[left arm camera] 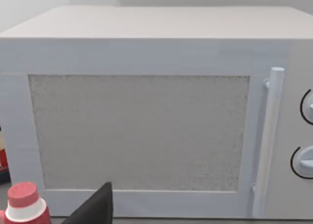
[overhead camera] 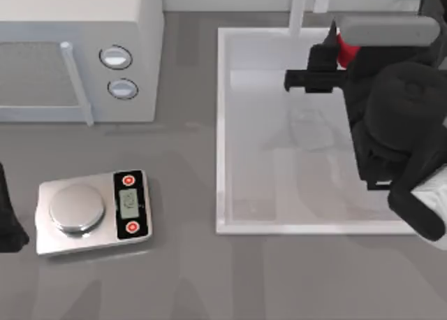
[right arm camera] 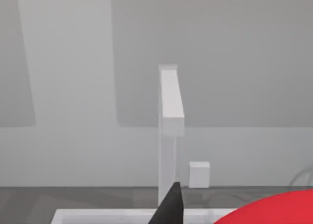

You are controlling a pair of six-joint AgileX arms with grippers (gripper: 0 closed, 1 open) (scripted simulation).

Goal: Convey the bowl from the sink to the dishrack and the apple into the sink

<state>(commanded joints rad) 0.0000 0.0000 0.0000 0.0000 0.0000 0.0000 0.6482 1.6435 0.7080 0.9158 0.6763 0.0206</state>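
Right gripper (overhead camera: 334,37) is over the sink's (overhead camera: 222,124) far end near the faucet (right arm camera: 168,131), apparently clamped on the apple (overhead camera: 347,49), though its arm hides most. Left arm is parked at the table's left edge by the scale (overhead camera: 91,212).

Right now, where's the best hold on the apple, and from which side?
Across the apple's widest middle, coming from above. It is round and smooth, with no handle, so the jaws should close on opposite sides. It is at the far end of the sink, by the faucet, close to the right gripper; whether it is already held is unclear.
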